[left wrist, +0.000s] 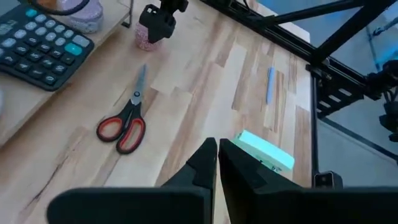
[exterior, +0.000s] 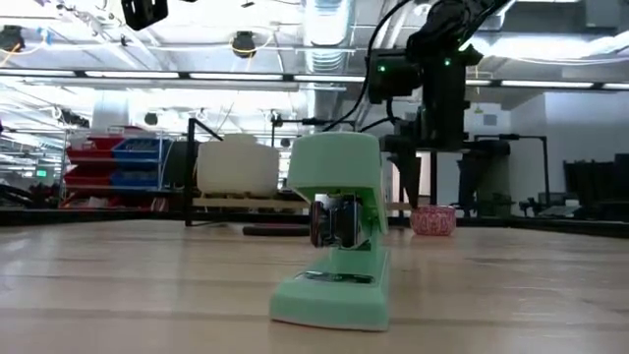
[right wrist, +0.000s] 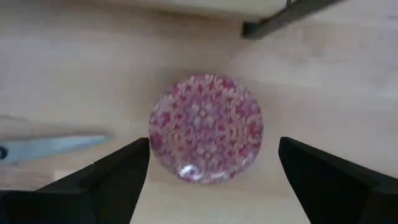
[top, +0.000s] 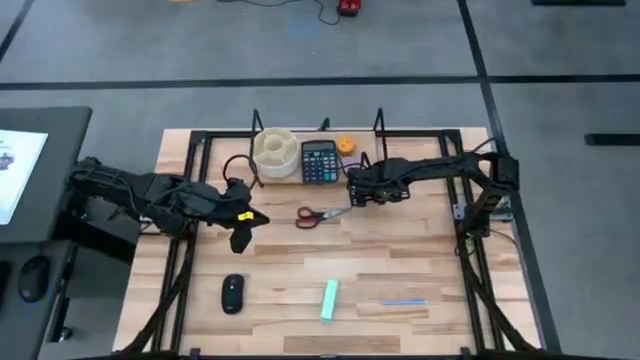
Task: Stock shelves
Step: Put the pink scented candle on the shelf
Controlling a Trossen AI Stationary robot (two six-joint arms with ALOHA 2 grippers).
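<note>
The shelves (top: 366, 152) stand at the table's far middle, a low plank between black uprights. On the plank rest a white round organizer (top: 275, 150), a black calculator (top: 319, 160) and a small orange thing (top: 346, 145). A pink speckled round piece (right wrist: 205, 127) lies on the tabletop just in front of the rack's right end. My right gripper (right wrist: 211, 171) hangs open over it, one finger on either side, apart from it. My left gripper (left wrist: 217, 158) is shut with nothing in it, left of the red-handled scissors (top: 322, 214).
Near the front edge lie a black mouse (top: 232, 292), a mint-green stapler (top: 329, 300) and a blue pen (top: 403, 302). The scissors lie between the two grippers. Black frame rails (top: 185, 270) run along the table's left and right sides.
</note>
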